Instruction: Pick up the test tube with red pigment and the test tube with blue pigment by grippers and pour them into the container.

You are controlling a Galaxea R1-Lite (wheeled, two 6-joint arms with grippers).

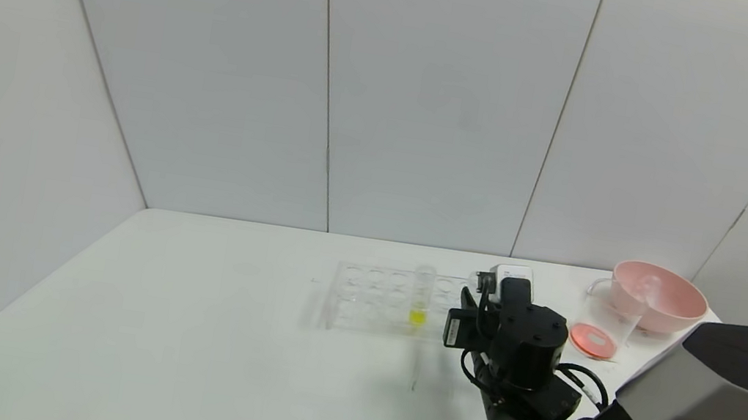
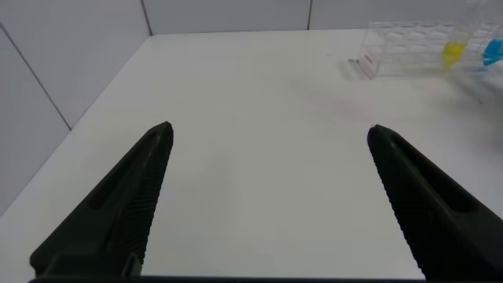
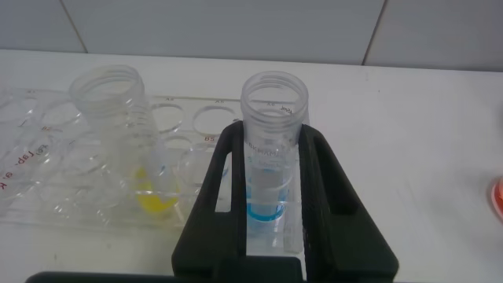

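Observation:
My right gripper (image 1: pixel 472 295) is at the right end of the clear tube rack (image 1: pixel 368 298). In the right wrist view its jaws (image 3: pixel 271 134) are shut on the test tube with blue pigment (image 3: pixel 273 102). That tube stands upright in the rack, with blue liquid at its bottom. The test tube with red pigment does not show. The container (image 1: pixel 605 326), a clear beaker, stands to the right of the arm with orange-red liquid at its bottom. My left gripper (image 2: pixel 271 128) is open and empty over bare table, far from the rack (image 2: pixel 409 47).
A tube with yellow liquid (image 1: pixel 421 295) stands in the rack left of the blue one, and it shows in the right wrist view (image 3: pixel 118 118). A pink bowl (image 1: pixel 661 297) sits behind the beaker at the table's back right. White walls close the table at the back.

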